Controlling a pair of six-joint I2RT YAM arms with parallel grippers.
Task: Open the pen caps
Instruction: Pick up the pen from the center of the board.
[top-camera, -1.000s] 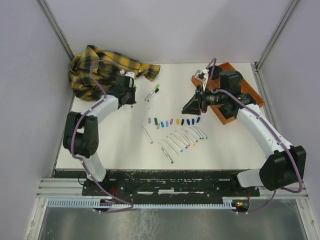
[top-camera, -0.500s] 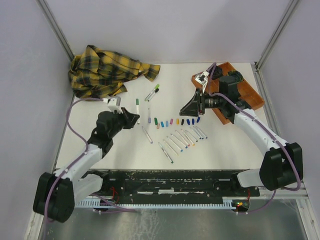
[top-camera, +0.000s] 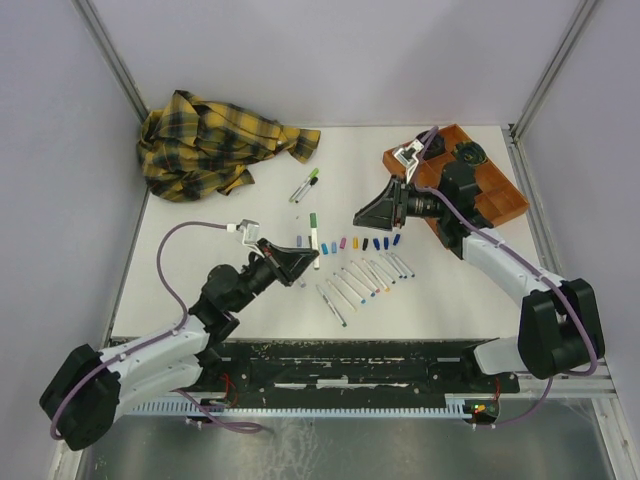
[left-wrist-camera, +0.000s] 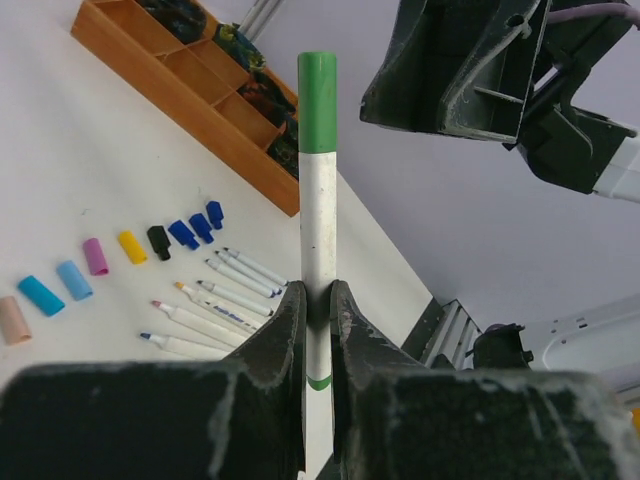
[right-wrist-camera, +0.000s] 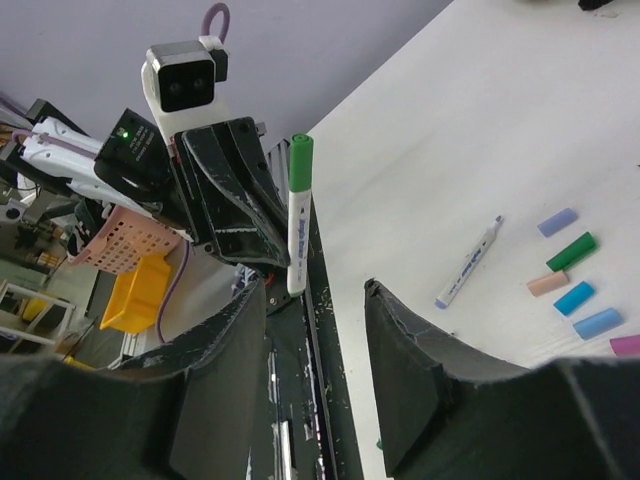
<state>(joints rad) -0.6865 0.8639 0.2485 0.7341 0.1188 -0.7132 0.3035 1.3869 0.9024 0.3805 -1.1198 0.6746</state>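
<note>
Moved: left arm has swung from the upper left of the top view down to lower centre, carrying a pen; the right end effector has edged left, away from the orange tray, and its jaws have widened.
Left end effector: clamped low on the white barrel of the green-capped pen.
Right end effector: jaws parted, nothing between them.
Green cap: on the pen's free end, apparently lifted off the worktop.
Key relation: cap lies left of the right end effector at about the same height in the frame, a gap between. Pen's long axis runs up-down. The right arm is the free one.
Worktop: white and flat, with loose caps in a centre row, uncapped pens fanned below, and a plaid cloth at upper left.
Room: pale walls, metal corner posts.
</note>
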